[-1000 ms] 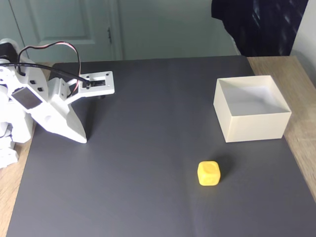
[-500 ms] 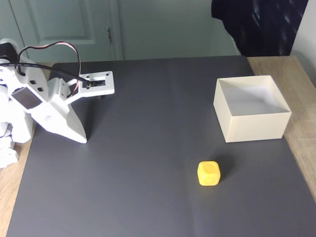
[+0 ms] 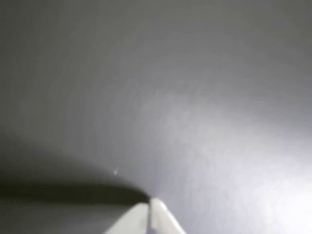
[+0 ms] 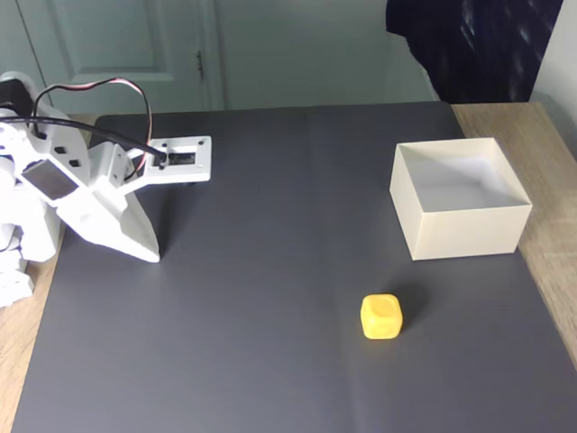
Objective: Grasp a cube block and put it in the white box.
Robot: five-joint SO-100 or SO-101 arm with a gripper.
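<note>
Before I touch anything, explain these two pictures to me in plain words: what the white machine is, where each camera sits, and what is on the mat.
The white machine at the left of the fixed view is a small robot arm with red and black wires looped over it. It ends in two jaws, the gripper, resting tip-down on the dark mat. That picture comes from a camera standing still, looking down over the table. The other comes from a camera riding on the arm's wrist: it shows the gripper tips, closed together and holding nothing, above bare mat. On the mat lie a yellow cube and, beyond it toward the right, an open white box. The cube sits apart from both box and arm.
</note>
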